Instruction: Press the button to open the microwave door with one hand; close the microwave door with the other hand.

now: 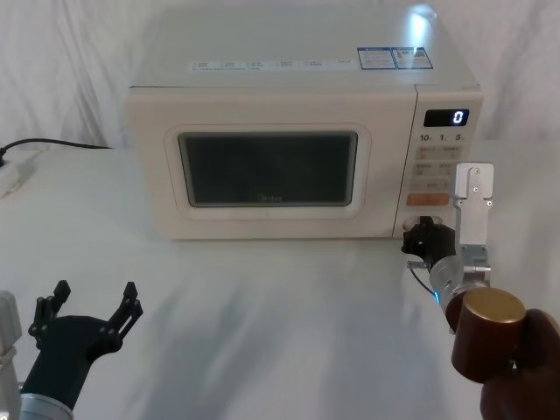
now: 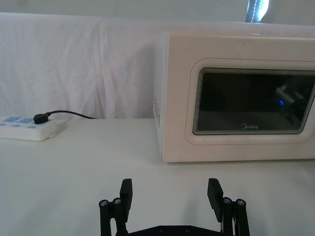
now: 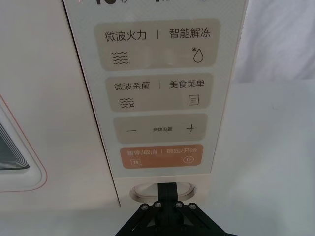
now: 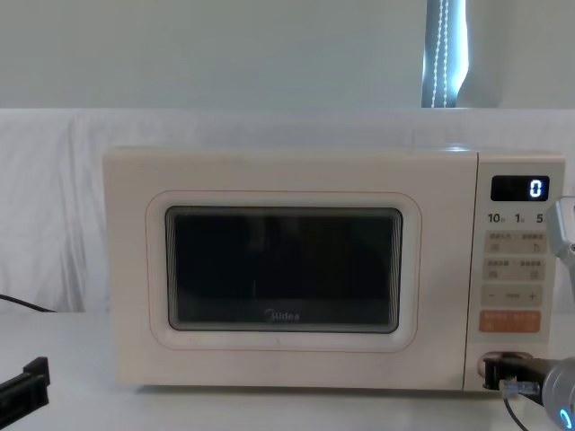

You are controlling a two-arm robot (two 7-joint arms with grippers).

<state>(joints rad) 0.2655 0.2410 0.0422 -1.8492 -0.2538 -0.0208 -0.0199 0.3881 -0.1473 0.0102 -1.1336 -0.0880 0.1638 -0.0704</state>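
Observation:
The microwave door (image 1: 267, 171) is flush with the cream oven body, its dark window facing me (image 4: 283, 269) (image 2: 251, 103). Under the orange key (image 3: 162, 157), at the bottom of the control panel, sits the cream pill-shaped button (image 3: 142, 191). My right gripper (image 3: 167, 191) is shut, and its joined fingertips touch the middle of that button (image 1: 418, 234) (image 4: 496, 368). My left gripper (image 1: 94, 300) hangs open over the table at the front left, well short of the door (image 2: 170, 192).
A white power strip (image 2: 24, 129) with a black plug and cable lies on the table left of the microwave (image 1: 9, 175). White cloth covers the table and the backdrop. The display (image 1: 446, 117) reads 0.

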